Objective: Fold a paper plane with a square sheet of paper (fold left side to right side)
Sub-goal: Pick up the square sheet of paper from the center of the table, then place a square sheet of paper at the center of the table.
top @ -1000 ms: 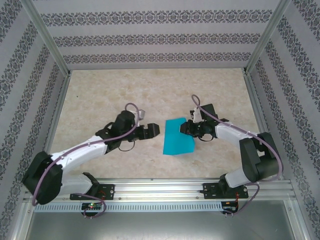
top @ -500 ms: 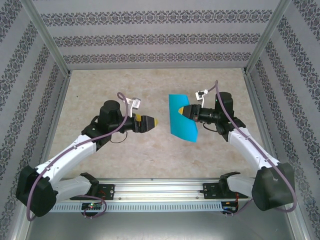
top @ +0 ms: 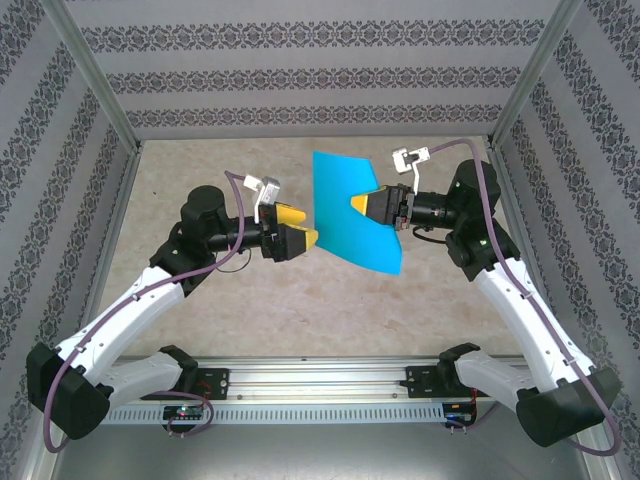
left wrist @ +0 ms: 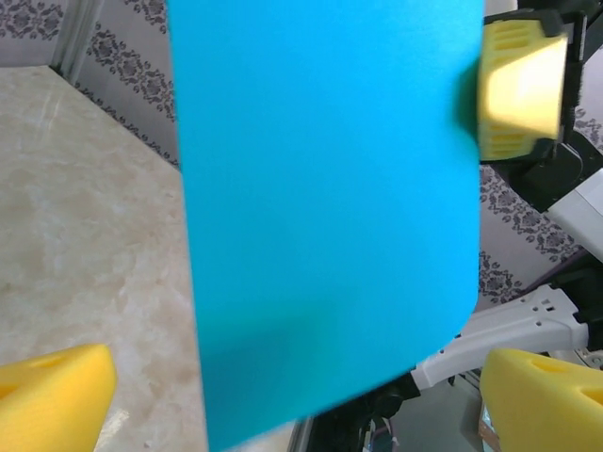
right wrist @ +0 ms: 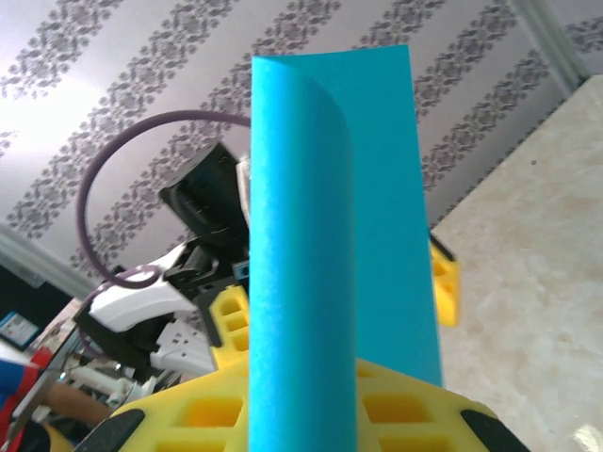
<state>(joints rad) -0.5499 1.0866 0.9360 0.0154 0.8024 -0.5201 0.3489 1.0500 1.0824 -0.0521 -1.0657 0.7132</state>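
The teal square sheet of paper [top: 345,220] is held aloft, clear of the bench [top: 200,170], pinched at its right edge between the fingers of the right gripper [top: 362,205], its broad face turned toward the left gripper [top: 303,226] just beside it, whose fingers are spread wide.

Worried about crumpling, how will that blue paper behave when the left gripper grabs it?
Probably floppy: the square sheet of paper bows while pinched at one edge by the right gripper. Likely very light, since that pinch holds it aloft.
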